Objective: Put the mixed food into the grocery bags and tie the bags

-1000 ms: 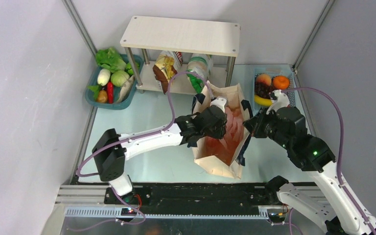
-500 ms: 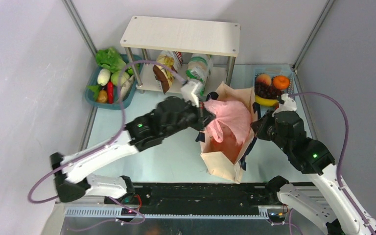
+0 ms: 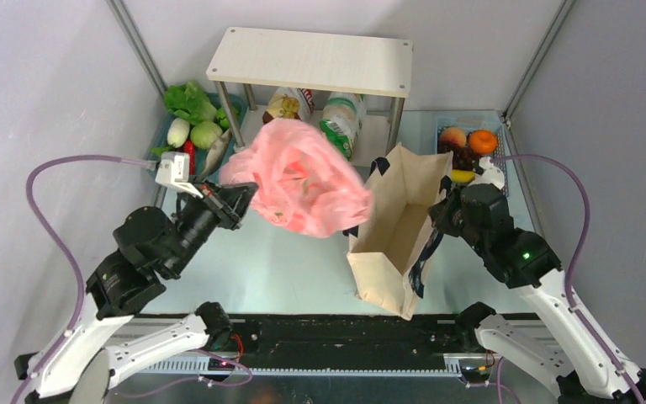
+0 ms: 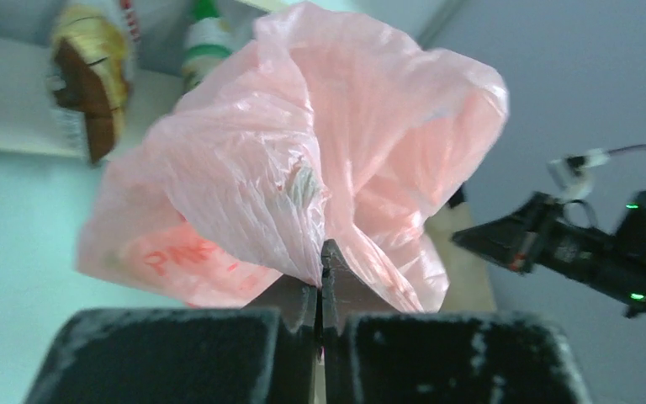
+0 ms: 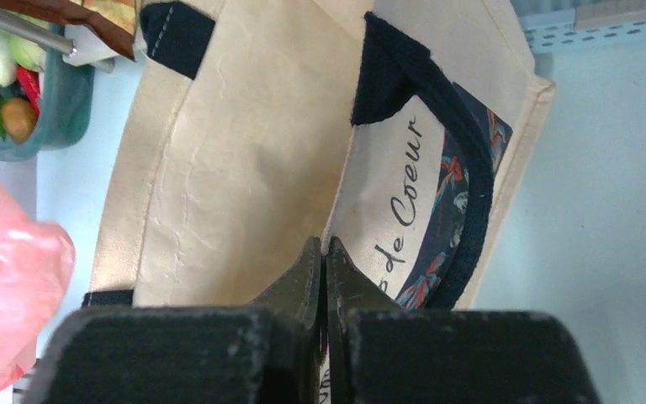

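Bag-prep step: left gripper [image 3: 244, 192] pinches shut on the pink plastic bag [image 3: 303, 181], which hangs midair left of the canvas tote [image 3: 404, 210]. Right gripper [image 3: 439, 215] clamps shut on the tote rim, holding it upright. A second ago the pink bag sat inside the tote, now it's out; next, probably: set it down and open its mouth.

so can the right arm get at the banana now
Probably not yet: the right gripper is shut on the tote rim and must let go first; the banana lies close by in the blue basket.
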Available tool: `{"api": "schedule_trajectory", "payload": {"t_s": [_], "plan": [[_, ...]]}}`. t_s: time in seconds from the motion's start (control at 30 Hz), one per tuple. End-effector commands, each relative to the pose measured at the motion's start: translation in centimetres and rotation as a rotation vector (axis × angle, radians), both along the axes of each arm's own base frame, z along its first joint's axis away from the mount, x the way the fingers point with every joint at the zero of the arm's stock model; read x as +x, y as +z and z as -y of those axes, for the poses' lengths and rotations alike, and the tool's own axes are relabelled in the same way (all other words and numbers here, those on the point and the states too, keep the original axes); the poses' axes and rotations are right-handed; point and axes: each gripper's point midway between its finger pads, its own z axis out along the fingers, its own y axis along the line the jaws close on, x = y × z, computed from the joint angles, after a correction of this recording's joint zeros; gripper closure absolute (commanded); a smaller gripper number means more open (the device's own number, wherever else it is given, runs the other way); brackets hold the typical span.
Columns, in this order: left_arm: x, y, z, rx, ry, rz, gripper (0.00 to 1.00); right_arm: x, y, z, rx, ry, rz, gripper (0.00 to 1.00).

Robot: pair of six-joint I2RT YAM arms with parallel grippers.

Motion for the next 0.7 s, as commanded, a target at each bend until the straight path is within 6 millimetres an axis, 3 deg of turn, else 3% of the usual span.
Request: {"api": "schedule_trajectory", "payload": {"t_s": [0.0,0.07,0.13,0.17,0.23,0.37,0.5,0.67], "plan": [[0.6,-5.7,-4.0,0.157,0.146,-0.105,1.0,2.4,3.1,-1.0,0.091,-0.018,0.118,1.0],[0.3,-6.8,-6.0,0.195,0.207,-0.099,1.0,2.9,2.9,-1.8,0.104,0.003,0.107,0.99],[0.2,-7.9,-8.0,0.249,0.277,-0.096,1.0,3.2,2.7,-2.2,0.119,0.015,0.091,0.85],[0.5,-8.7,-9.0,0.28,0.327,-0.102,1.0,3.2,2.7,-2.4,0.127,0.026,0.084,0.54],[0.4,-10.1,-10.0,0.319,0.365,-0.116,1.0,3.1,2.6,-2.4,0.12,0.035,0.081,0.21],[0.4,-12.3,-9.7,0.354,0.35,-0.143,1.0,2.3,3.4,-1.9,0.088,0.07,0.112,0.13],[0.8,-13.8,-9.0,0.413,0.332,-0.169,1.0,1.4,4.5,-0.6,0.051,0.043,0.111,0.12],[1.3,-15.1,-8.8,0.46,0.347,-0.199,1.0,0.3,4.2,1.6,0.006,-0.05,0.06,0.11]]}}
